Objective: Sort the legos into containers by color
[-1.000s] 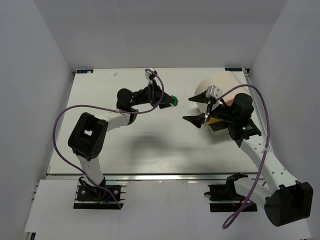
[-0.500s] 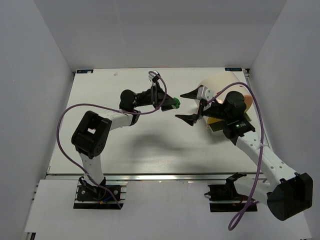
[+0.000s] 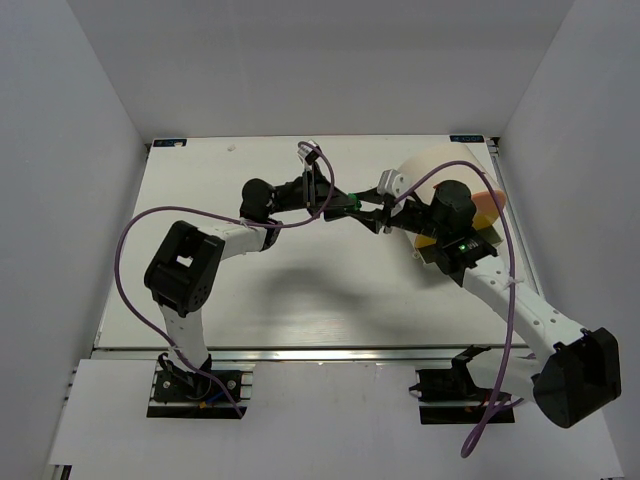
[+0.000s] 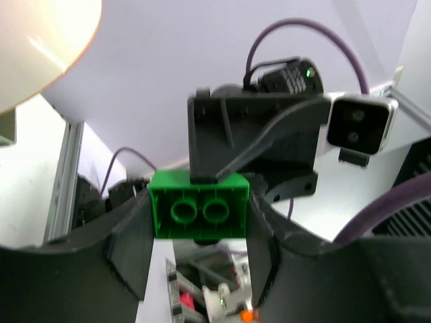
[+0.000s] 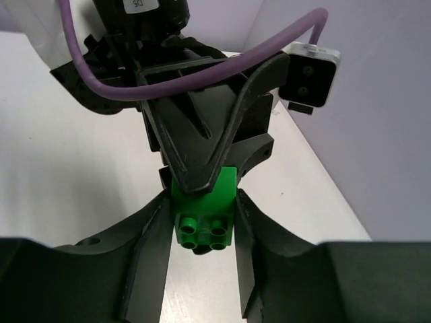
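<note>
Green brick (image 4: 199, 212), midair over the table (image 3: 250, 290), clamped in the left gripper (image 4: 197, 232); the right gripper (image 5: 201, 225) grips it too. The right arm (image 3: 500, 290) partly hides the cream tub (image 3: 430, 165).

Bright, even overhead light; soft shadows on the table (image 3: 250, 310); wrist views blurred along the bottom; left wrist view's upper left overexposed.
</note>
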Robot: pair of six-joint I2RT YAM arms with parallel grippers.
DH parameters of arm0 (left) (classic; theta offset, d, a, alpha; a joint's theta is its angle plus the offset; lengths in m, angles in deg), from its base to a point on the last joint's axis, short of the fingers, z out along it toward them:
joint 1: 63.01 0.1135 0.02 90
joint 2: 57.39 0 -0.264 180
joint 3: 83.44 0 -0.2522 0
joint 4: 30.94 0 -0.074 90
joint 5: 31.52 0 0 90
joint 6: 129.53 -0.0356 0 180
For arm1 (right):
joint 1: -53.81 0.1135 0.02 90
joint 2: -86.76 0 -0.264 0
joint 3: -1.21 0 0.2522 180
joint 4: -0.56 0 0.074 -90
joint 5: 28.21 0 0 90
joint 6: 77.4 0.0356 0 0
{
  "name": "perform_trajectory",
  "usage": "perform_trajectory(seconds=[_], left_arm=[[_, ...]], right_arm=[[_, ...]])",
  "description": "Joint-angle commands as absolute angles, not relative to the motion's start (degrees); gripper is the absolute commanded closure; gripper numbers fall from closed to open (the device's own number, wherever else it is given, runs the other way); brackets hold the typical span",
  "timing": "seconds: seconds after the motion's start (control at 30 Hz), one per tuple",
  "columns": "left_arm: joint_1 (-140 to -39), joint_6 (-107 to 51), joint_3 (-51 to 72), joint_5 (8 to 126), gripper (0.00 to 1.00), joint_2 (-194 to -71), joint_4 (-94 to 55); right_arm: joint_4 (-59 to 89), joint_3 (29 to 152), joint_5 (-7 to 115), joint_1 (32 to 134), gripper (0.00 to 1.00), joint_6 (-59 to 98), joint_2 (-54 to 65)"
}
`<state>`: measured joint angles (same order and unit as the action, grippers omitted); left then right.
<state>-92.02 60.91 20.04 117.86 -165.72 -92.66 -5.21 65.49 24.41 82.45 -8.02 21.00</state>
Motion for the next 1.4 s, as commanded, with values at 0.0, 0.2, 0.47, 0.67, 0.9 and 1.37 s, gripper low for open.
perform_trajectory(seconds=[0.0, 0.2, 0.47, 0.67, 0.9, 1.37], left_arm=[[-92.27, 61.54, 18.73, 117.98, 0.7, -165.23, -101.29], [-92.27, 61.8, 18.38, 117.72, 0.36, -165.41, -100.94], [-89.99, 60.23, 17.41, 116.58, 0.02, -164.88, -97.86], [-88.76, 51.79, 17.67, 116.14, 0.02, -162.08, -87.41], [-86.3, 43.27, 20.75, 115.87, 0.02, -157.94, -77.74], [-84.63, 38.51, 26.28, 116.49, 0.02, -152.4, -72.46]], right_arm=[[-7.21, 67.36, 28.3, 82.99, 0.61, -9.2, 21.81], [-6.34, 66.48, 28.93, 82.81, 1.0, -9.2, 23.47], [1.74, 65.6, 33.39, 82.29, 1.0, -3.85, 29.09], [8.95, 58.94, 44.73, 80.97, 1.0, 6.34, 40.49], [24.59, 56.72, 65.47, 78.86, 1.0, 11.72, 49.4], [30.14, 50.48, 76.64, 72.89, 1.0, 15.24, 47.91]])
